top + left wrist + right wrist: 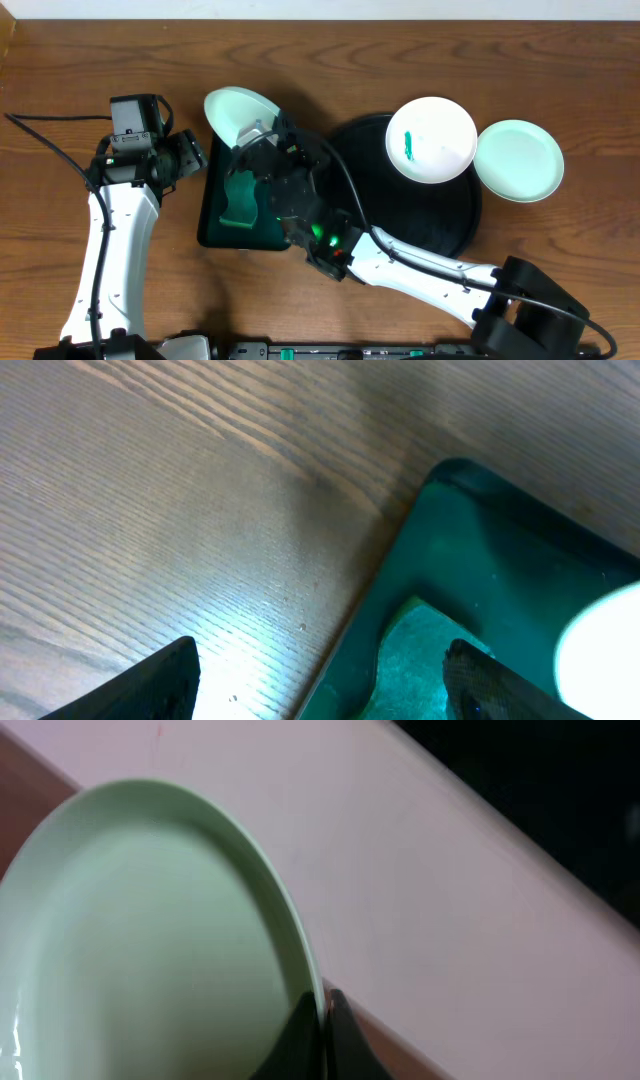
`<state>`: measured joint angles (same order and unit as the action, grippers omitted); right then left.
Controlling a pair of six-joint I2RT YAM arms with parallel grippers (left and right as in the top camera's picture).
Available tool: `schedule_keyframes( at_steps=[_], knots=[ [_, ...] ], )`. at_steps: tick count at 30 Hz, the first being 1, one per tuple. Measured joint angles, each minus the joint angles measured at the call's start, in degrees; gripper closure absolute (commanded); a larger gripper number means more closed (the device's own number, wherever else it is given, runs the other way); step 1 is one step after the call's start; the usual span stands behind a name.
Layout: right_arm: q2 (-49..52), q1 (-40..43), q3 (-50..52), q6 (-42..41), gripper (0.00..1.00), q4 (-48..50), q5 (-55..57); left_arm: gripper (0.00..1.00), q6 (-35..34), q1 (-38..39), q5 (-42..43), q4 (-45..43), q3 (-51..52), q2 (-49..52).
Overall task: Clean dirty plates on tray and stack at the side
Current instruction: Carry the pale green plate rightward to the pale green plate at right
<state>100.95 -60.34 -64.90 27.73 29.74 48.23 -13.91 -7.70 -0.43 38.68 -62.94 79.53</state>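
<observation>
Plates: 3 in view. Held plate (238, 112) is up off the table (80, 60), tilted on edge over the far edge of the green tray (212, 218), near its far-left corner. Right gripper (322, 1020) is pinched fully closed on its rim, and the thin lip is all it has. The face shown in the wrist view looks pale mint w/ no smear visible. Prob. tilted so that face can be brought to the green pad (240, 200) lying in the green tray, which I take for a sponge. Judgement only.

Smeared plate (432, 140) sits flat at the far edge of the black tray (400, 215), green streak left of its centre. It looks uncleaned and awaits its turn.

Clean plate (518, 160) lies on the table just off the black tray's right edge, close beside the smeared one; can't tell if the rims touch. Likely the start of the stack, set clear of the dirty zone.

Left gripper (318, 682) has fingers spread wide w/ nothing between them. It hangs over the table at the green tray's left edge, near the far-left corner. Poss. standing by to take the pad or steady the tray.

Risk: a rim-only pinch on a tilted plate could slip or swing if pressed hard.
</observation>
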Motion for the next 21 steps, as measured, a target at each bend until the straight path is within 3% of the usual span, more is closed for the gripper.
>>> schedule_keyframes(
  at_steps=[8,21],
  knots=[
    [0.00,2.71,-0.02,-23.23,0.99,-14.91,0.24,0.21,0.00,0.00,0.00,0.02,0.00,0.00],
    [-0.44,6.95,-0.02,-33.81,0.99,-17.20,0.59,0.22,0.00,0.00,0.02,0.04,0.00,0.00]
  ],
)
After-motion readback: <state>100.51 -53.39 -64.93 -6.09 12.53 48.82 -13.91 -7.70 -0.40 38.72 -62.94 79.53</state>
